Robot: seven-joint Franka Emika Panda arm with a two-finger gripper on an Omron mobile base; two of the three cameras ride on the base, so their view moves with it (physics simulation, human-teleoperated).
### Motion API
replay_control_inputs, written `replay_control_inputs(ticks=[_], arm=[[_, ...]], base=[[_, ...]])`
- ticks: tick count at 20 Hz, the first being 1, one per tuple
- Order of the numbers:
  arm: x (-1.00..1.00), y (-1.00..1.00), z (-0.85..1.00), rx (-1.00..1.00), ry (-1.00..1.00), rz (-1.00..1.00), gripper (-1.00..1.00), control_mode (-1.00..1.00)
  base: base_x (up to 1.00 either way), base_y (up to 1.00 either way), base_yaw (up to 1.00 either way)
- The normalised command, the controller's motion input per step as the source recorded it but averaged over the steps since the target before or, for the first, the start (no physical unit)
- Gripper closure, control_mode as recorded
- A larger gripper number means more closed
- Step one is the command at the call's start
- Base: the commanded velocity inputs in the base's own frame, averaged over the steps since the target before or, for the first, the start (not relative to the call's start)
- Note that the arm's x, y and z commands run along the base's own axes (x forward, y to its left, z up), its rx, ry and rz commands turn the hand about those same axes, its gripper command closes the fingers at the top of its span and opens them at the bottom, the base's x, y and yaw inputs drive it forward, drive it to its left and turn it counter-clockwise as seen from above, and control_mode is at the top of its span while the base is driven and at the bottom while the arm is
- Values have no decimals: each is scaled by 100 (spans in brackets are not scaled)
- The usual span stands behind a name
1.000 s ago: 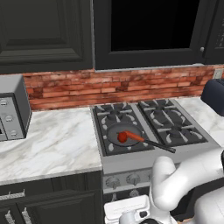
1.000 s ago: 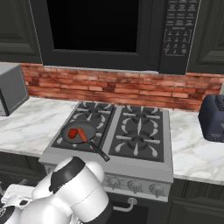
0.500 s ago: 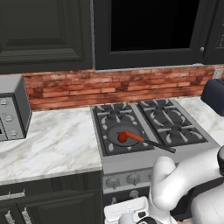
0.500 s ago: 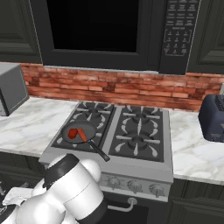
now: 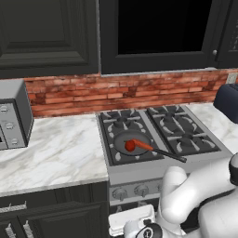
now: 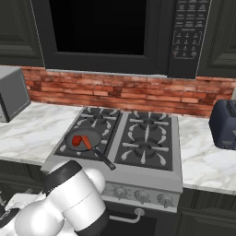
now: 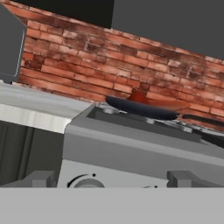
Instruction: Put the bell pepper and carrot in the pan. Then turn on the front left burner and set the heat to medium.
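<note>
The bell pepper [image 5: 129,146] and carrot [image 5: 143,145] are sat in the pan [image 5: 122,140] at the stove's [image 5: 139,169] front-left corner (finger state can't be told).

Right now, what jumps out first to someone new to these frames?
The red bell pepper and orange carrot lie side by side in the dark pan, which sits on the front left burner of the silver stove. The brick backsplash runs behind the stove, under a black microwave.

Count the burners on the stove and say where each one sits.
4, in two rows: front left burner under the pan, back left, front right, back right. None seems hidden.
</note>
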Motion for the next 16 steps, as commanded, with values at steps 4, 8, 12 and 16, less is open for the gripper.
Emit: replay_control_inputs(ticks=[4,8,12,16], arm=[[10,-2,-4,0,1,0,-100,-100],[8,-10,-10,0,0,0,-100,-100],[3,-23,0,0,0,0,-100,-100],[0,-26,0,0,0,0,-100,-100]], base=[[0,0,0],[0,0,0],[0,0,0],[0,0,0]])
